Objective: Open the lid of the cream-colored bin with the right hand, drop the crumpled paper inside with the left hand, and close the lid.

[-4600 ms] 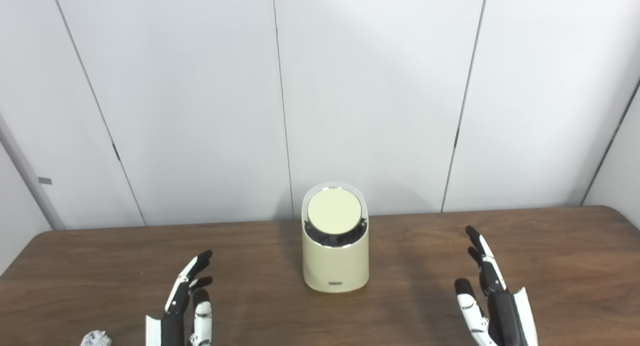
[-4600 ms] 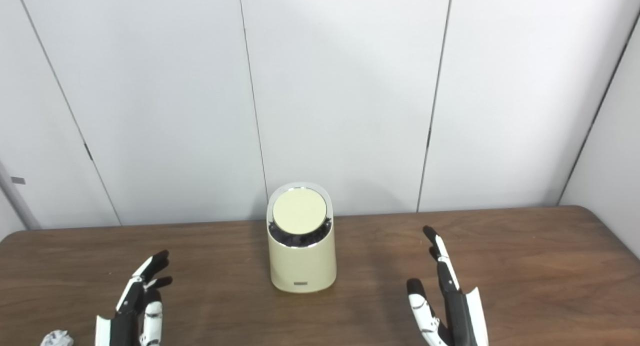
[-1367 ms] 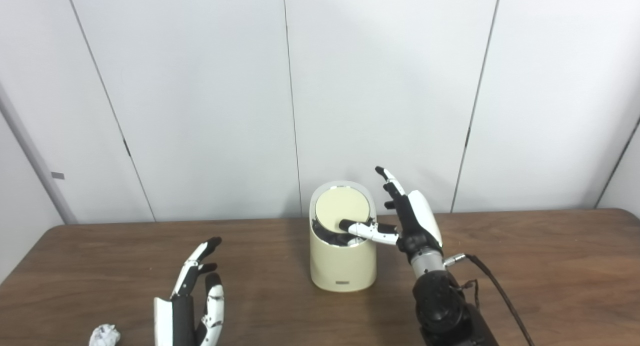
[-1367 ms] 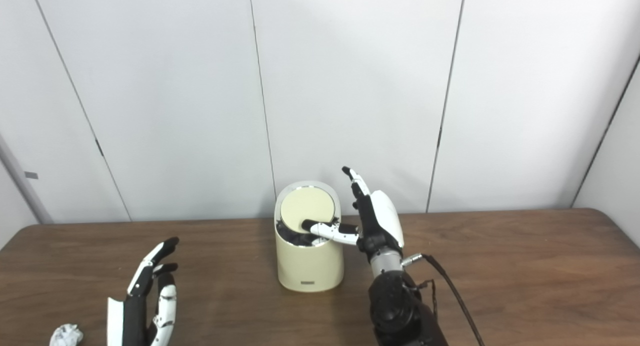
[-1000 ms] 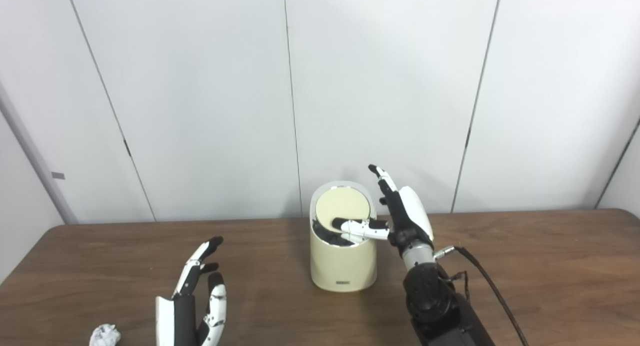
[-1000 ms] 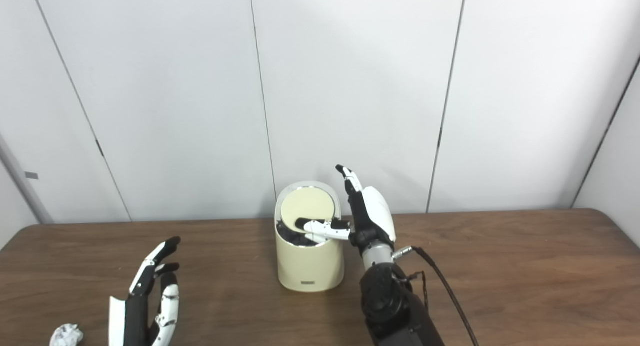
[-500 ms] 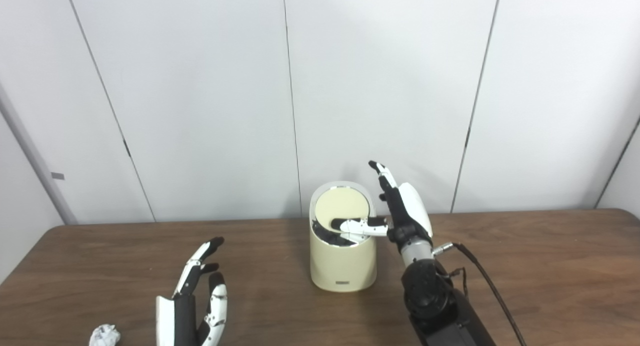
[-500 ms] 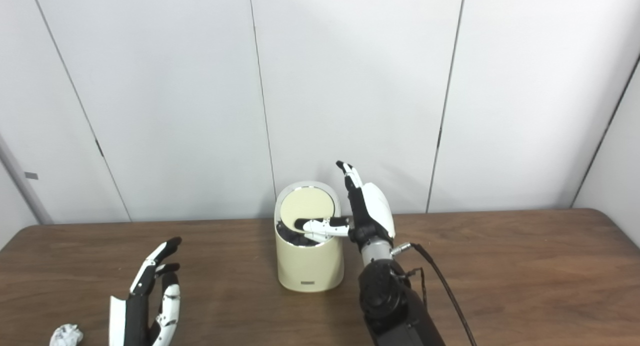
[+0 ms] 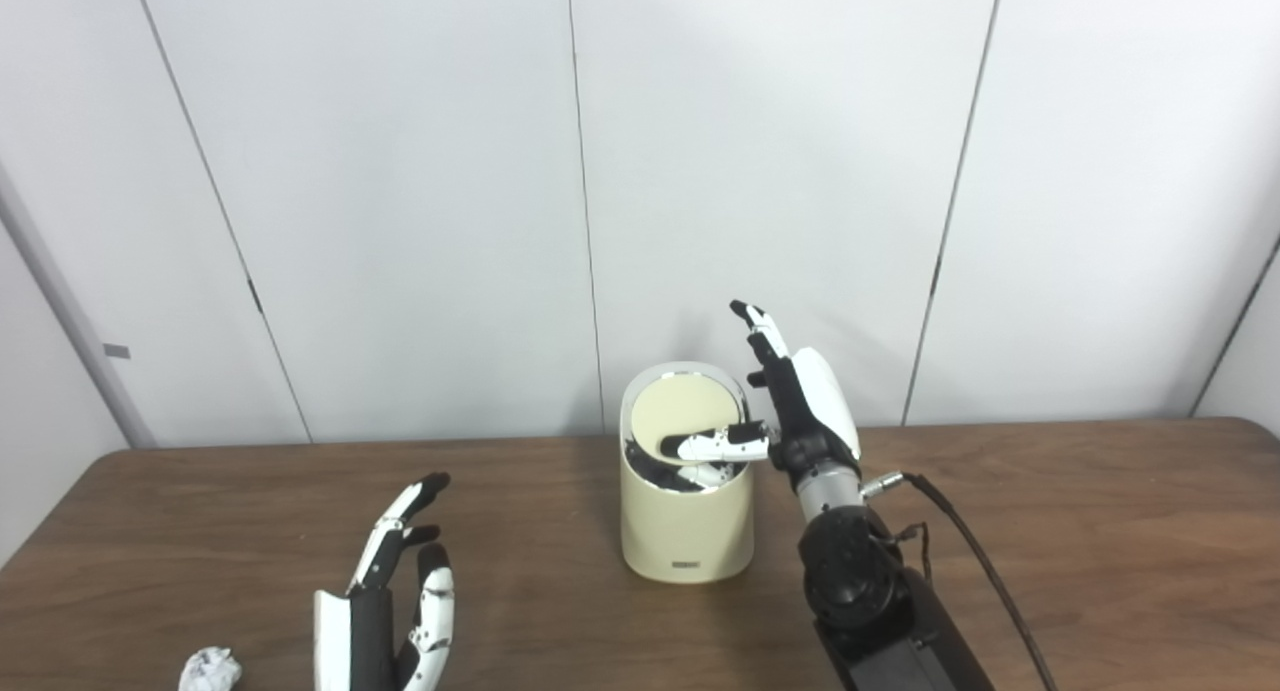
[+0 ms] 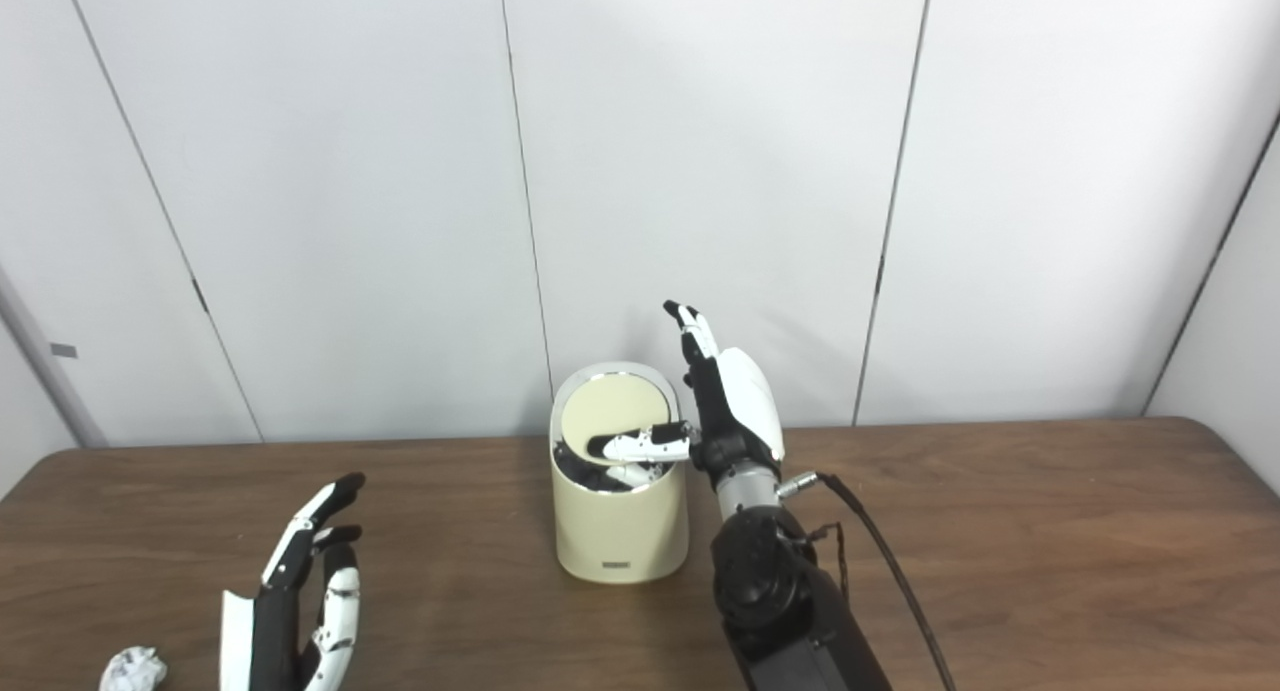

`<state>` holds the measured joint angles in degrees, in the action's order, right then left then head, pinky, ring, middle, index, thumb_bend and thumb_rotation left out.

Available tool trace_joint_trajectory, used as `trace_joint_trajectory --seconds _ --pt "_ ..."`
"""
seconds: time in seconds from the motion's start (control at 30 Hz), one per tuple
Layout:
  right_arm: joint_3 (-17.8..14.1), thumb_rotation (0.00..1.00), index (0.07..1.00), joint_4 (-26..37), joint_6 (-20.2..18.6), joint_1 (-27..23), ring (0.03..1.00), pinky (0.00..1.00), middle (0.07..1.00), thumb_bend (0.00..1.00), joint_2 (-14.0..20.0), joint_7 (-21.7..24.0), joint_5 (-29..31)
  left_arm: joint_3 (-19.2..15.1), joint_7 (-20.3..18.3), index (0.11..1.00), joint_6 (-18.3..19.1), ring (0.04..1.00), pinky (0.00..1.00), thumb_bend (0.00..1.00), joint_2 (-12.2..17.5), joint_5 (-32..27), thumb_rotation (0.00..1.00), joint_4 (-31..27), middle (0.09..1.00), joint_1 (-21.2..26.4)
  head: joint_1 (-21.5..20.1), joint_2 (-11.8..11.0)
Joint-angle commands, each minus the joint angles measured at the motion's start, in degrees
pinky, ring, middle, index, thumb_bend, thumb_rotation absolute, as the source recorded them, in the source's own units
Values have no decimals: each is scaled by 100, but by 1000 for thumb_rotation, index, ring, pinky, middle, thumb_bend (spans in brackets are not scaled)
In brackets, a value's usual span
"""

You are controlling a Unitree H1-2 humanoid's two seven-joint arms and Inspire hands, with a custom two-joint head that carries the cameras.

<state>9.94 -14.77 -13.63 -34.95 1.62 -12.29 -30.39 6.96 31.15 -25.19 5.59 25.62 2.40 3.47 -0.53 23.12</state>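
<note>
Standing upright near the middle of the wooden table, close to its far edge, the cream-colored bin is seen with its round lid tilted toward the cameras inside a pale, slanted top rim; a dark gap is visible below the lid's lower edge. The right hand is raised just beside the bin's right side, palm turned toward the bin. Its fingers are held straight and close together, pointing up and slightly left, above the rim and apart from it. The thumb is extended sideways across the lower part of the lid; whether the tip is pressed under the lid edge or only laid against it cannot be told. Nothing is gripped by this hand. A black cable is seen trailing from the right wrist across the table. The left hand is held low at the front left, fingers extended and slightly spread, empty. The crumpled paper is lying on the table at the front left edge, just left of the left hand, untouched.
</note>
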Motion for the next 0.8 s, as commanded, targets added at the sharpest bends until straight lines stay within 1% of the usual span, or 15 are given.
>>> trace_joint_trajectory --seconds 0.0,0.03,0.17,0.3,0.4,0.43,0.57,0.77 --pt "-8 423 950 134 16 -121 922 781 976 856 2 -11 -11 69 14 820 -168 827 700 161 -61 42 786 495 848 -187 -11 4" --pt "-11 499 951 140 54 -107 925 794 974 861 2 -15 9 52 5 819 -166 825 700 155 -69 63 786 492 847 -188 -15 5" --pt "7 675 951 157 149 -62 926 811 969 871 29 4 49 46 22 816 -168 823 702 152 -59 98 784 500 843 -181 -20 6" --pt "7 768 956 169 230 -25 932 827 970 860 54 58 125 25 -5 816 -163 823 697 152 -64 108 782 490 843 -189 -25 1" --pt "18 801 957 170 266 -4 932 828 970 842 75 94 166 36 0 817 -166 822 698 151 -48 128 788 483 842 -190 -29 3" --pt "30 829 955 169 274 3 925 818 969 837 87 111 171 32 -7 815 -165 822 701 152 -50 129 792 479 841 -193 -37 3" --pt "57 863 959 196 310 46 924 814 971 838 141 222 254 22 -35 812 -165 821 705 147 -54 94 787 480 841 -194 -42 -7" --pt "-23 889 956 219 843 181 939 845 975 852 219 393 682 -10 -50 810 -165 819 703 147 -45 148 789 495 840 -189 -46 -12"
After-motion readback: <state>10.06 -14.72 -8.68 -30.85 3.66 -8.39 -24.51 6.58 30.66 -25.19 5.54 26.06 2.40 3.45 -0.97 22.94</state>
